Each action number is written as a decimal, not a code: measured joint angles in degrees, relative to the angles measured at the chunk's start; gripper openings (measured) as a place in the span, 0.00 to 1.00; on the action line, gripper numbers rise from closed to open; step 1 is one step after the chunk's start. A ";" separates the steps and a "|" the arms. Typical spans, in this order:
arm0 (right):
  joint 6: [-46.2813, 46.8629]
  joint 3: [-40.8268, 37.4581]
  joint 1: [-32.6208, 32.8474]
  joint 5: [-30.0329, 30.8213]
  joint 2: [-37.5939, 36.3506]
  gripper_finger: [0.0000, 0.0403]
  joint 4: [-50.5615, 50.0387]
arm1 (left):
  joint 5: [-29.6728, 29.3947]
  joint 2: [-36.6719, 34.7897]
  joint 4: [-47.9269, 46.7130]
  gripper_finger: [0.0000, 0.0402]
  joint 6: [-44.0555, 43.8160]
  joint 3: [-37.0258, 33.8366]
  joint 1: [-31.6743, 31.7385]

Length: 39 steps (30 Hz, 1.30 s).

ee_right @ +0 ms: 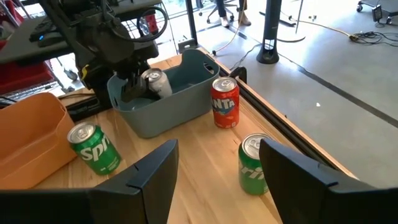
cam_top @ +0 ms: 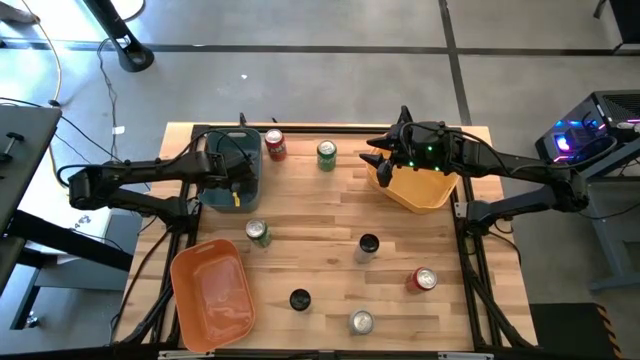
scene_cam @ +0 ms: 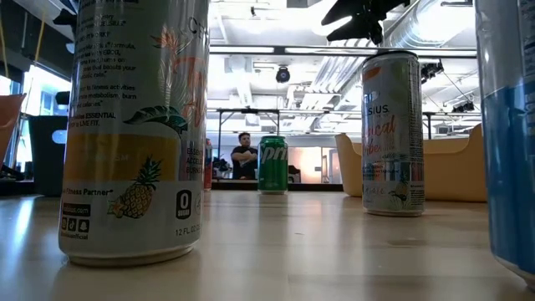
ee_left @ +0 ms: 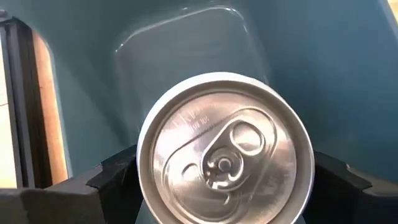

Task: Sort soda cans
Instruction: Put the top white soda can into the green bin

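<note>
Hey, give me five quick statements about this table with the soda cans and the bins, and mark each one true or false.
1. The left gripper is over the dark teal bin with a silver can between its fingers. True.
2. The orange bin has a can inside it. False: it holds no cans.
3. A red can stands on the table right beside the dark teal bin. True.
4. The right gripper is holding a green can. False: its fingers are open and empty, above the edge of the yellow bin.
5. Both green cans stand upright. False: one green can is upright, the other lies tipped near the orange bin.
</note>
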 joint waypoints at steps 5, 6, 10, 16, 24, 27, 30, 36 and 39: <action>0.41 0.00 0.00 0.01 0.00 0.55 0.00 | -0.95 0.00 -0.01 0.82 -0.02 0.00 0.00; 0.43 0.00 0.00 -0.01 0.00 0.55 0.00 | -1.23 0.00 0.01 0.82 -0.04 0.00 0.00; 0.31 0.00 0.00 0.00 0.00 0.55 0.00 | -3.02 0.02 0.49 0.82 -0.04 0.00 0.00; 0.31 0.00 0.00 0.01 0.00 0.55 0.00 | -2.97 0.25 7.33 0.82 -0.09 -1.13 0.04; 0.57 0.00 0.01 -0.12 0.00 0.55 0.00 | 0.69 0.23 12.16 0.82 -3.32 -6.52 0.04; 0.39 0.00 0.02 -0.14 0.00 0.55 0.00 | 0.76 0.26 11.86 0.82 -2.64 -6.67 0.04; 0.33 0.00 0.02 -0.29 0.00 0.55 0.00 | 0.99 0.13 12.08 0.84 -2.62 -6.67 0.04; 0.31 0.00 0.02 -0.32 0.00 0.55 0.00 | 3.93 0.11 14.22 0.92 -0.46 -6.67 0.04; 0.31 0.00 0.02 -0.32 0.00 0.55 0.00 | 4.56 -0.17 14.32 0.97 1.69 -5.93 0.04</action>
